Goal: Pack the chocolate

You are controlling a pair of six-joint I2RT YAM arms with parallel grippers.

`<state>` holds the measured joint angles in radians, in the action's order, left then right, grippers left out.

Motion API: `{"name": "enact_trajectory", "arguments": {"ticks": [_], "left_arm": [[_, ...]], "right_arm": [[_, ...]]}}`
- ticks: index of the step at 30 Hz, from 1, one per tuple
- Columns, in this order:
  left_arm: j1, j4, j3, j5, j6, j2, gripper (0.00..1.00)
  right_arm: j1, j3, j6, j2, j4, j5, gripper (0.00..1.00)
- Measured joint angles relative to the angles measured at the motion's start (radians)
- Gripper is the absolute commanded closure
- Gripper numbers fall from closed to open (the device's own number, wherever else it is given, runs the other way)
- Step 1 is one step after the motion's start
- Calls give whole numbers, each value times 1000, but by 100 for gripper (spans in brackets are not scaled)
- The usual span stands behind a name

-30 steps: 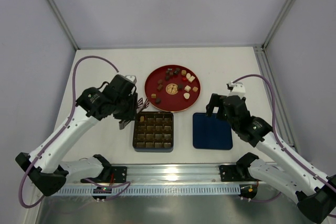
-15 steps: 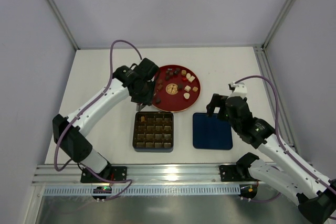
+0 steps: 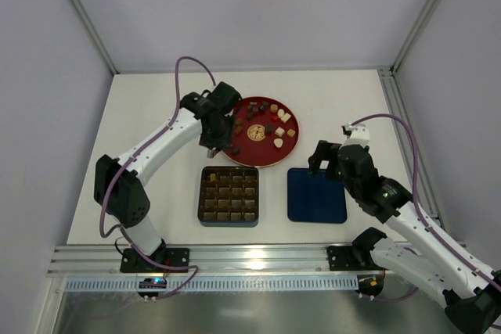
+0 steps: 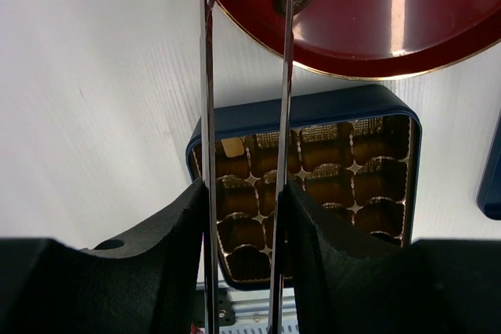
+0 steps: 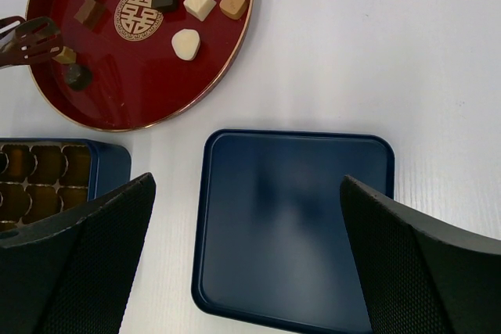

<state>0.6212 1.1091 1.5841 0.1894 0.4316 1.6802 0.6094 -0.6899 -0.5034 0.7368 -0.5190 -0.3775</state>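
K: White tabletop (image 3: pixel 352 99), grey booth walls (image 3: pixel 235 13). Checking left gripper (image 4: pixel 244 187): clamped on thin metal tongs (image 5: pixel 30 35), blades parallel and apart, no piece visibly caught.
M: Moved?
K: Yes. One second ago folded back, just left of box (image 4: pixel 313 107). Now stretched out over left rim of red plate (image 5: pixel 141 91). Half a second ago already there; only edges slightly further in since.
M: Meaning for the pack?
K: Reads as a fresh pick starting. Tong tips just beside tan piece (image 5: pixel 64 55) and dark round one (image 5: pixel 77 76) at plate's near-left edge. Can't tell whether touching.
M: Location of chocolate (image 5: pixel 186 43)?
K: Mostly loose on plate, scattered round gold emblem (image 5: pixel 139 12): dark, cream, a couple red. Same spread as in both earlier frames. One pale piece (image 4: pixel 232 147) in box corner cell nearest plate, left side; remaining cells seemingly empty from wrist view, hard to confirm from above. So early in the job, by this read.
M: Right side?
K: Seeing right gripper (image 5: pixel 246 180) spread wide, empty, hovering over dark blue lid (image 5: pixel 290 217); lid flat on table, right of box. Barely shifted across the three frames.
M: Risk?
K: Tiny pieces, slick plate. Needs tips straddling one piece only before squeezing, else risks nudging the neighbour.
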Motion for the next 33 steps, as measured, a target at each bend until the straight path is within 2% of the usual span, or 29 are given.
{"name": "enact_trajectory", "arguments": {"ticks": [27, 33], "left_arm": [[-11, -56, -40, -6, -4, 50, 59], [-13, -62, -54, -8, -8, 50, 63]], "right_arm": [[0, 21, 0, -13, -13, -1, 0], [0, 23, 0, -13, -13, -1, 0]]}}
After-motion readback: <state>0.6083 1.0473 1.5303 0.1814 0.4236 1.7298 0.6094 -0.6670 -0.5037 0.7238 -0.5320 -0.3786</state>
